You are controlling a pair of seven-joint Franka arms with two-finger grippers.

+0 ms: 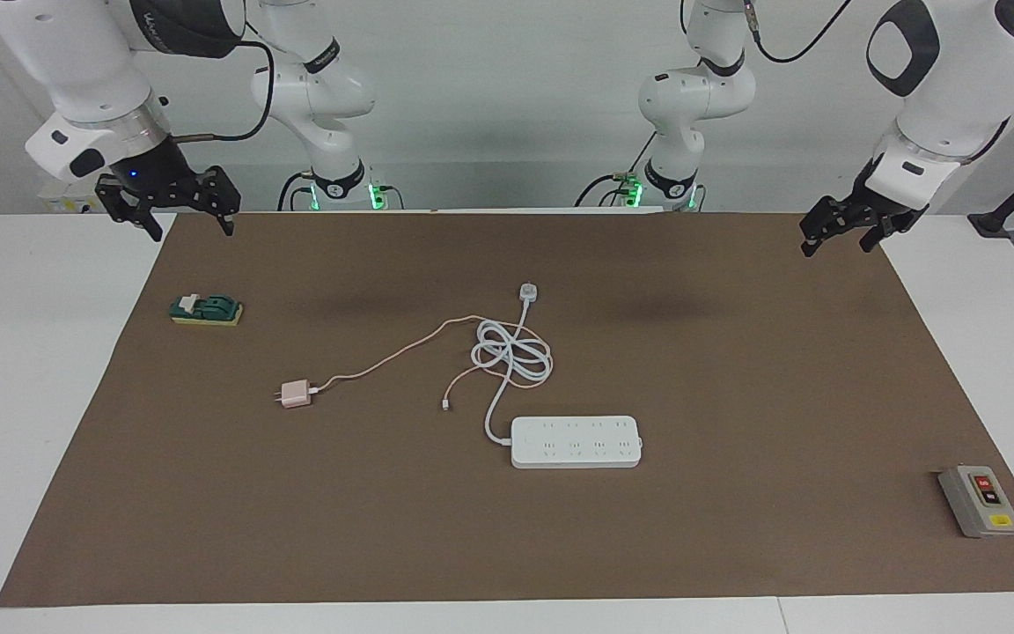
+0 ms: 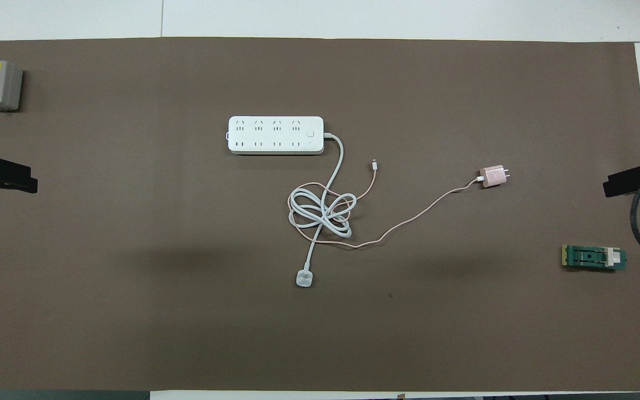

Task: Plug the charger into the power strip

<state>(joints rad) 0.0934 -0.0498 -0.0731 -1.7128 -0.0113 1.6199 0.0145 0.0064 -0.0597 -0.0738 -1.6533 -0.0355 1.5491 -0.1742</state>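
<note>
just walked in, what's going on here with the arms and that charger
Nothing is being handled. The pink charger lies unplugged on the brown mat, toward the right arm's end from the power strip. The right gripper and left gripper both hang open over the middle of the mat's two short ends.

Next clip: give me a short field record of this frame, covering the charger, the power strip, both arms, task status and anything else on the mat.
charger: lies on the brown mat, unplugged, toward the right arm's end; pink cable runs into the strip's coiled cord
power strip: flat on the mat, sockets up, farther from the robots than the charger
left pincer: open, raised over the mat's edge, waiting
right pincer: open, raised over the mat's edge, holds nothing
task status: not started
other items: grey switch box; green block
</note>
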